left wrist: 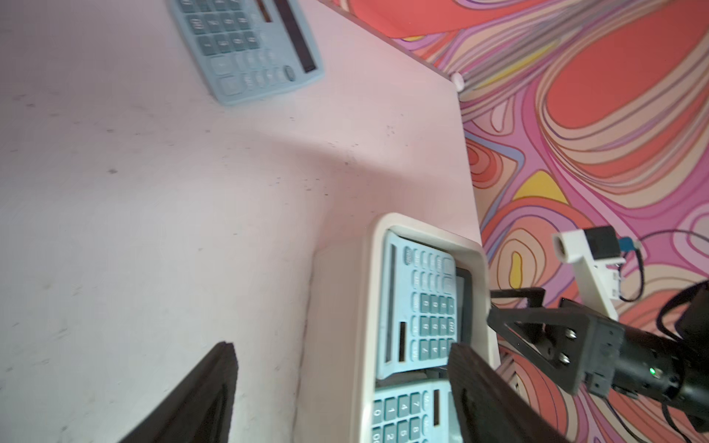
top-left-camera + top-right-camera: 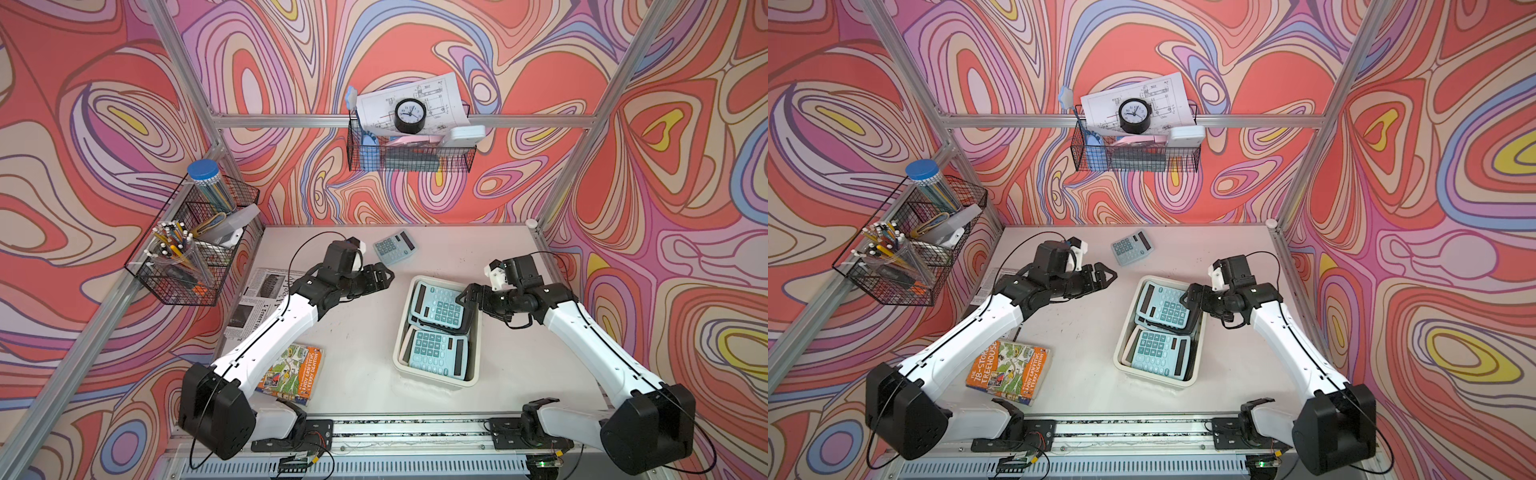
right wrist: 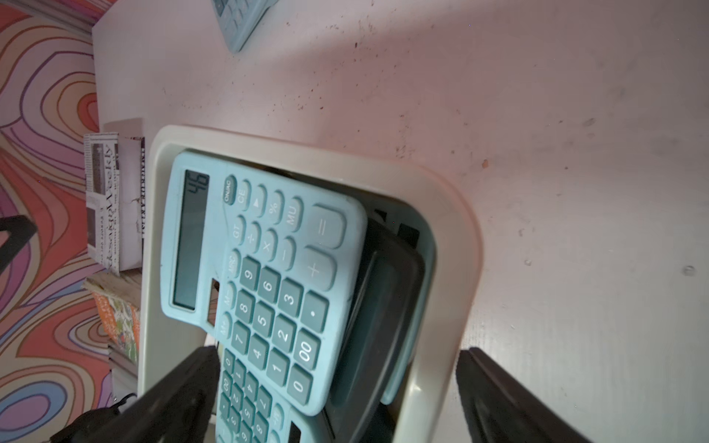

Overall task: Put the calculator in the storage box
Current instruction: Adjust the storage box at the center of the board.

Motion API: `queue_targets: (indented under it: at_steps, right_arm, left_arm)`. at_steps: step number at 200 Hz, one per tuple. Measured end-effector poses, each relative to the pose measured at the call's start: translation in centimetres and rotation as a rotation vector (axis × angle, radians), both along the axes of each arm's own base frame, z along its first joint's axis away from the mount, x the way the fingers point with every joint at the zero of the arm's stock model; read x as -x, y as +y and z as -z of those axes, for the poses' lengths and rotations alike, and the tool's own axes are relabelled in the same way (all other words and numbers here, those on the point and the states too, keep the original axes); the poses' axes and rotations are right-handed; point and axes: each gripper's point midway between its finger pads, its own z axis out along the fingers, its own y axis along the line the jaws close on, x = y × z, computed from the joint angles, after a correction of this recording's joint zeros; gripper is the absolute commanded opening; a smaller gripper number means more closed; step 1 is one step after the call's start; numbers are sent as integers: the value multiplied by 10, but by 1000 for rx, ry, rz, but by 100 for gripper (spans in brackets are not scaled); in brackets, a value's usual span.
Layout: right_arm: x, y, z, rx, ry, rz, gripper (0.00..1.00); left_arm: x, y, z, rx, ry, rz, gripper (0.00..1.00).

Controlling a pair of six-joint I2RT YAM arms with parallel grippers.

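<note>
Though storage box (image 2: 432,380) is crowded, calculator (image 2: 394,247) near edge

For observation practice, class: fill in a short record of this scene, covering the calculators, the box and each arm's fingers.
loose calculator: on the table's far side, outside the box
storage box: two blue calculators on top, dark item beneath
left fingers: open, empty, over bare table
right fingers: open, empty, straddling the box's rim
</note>
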Motion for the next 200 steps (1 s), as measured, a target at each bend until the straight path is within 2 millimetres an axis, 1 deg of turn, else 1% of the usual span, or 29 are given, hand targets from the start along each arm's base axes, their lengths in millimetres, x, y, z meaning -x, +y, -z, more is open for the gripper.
queue_targets:
  at_steps: [14, 30, 53, 74, 91, 106, 127, 151, 178, 200]
  right_arm:
    - [0, 5, 3, -30, 17, -15, 97]
    - [-3, 11, 7, -63, 34, -31, 96]
    - [-9, 20, 10, -112, 46, -45, 96]
    - [-17, 29, 10, -164, 48, -55, 96]
    - [-23, 35, 11, -204, 57, -60, 96]
    - [-28, 40, 12, -235, 64, -60, 96]
    - [-37, 48, 12, -286, 72, -57, 96]
    - [-45, 53, 12, -330, 71, -48, 96]
    - [-47, 51, 12, -319, 64, -28, 97]
    - [-44, 43, 10, -269, 34, -13, 98]
  left_arm:
    - [2, 23, 13, -2, 30, -48, 82]
    - [9, 35, 25, 2, 57, -68, 82]
    - [27, 38, 42, 15, 98, -60, 82]
    - [41, 42, 63, 28, 143, -63, 82]
    - [48, 47, 79, 35, 181, -83, 82]
    - [51, 49, 89, 43, 204, -99, 83]
    - [50, 47, 91, 82, 205, -112, 82]
    - [49, 41, 86, 175, 189, -125, 82]
    - [63, 25, 83, 269, 189, -114, 83]
    - [73, 6, 71, 320, 179, -72, 83]
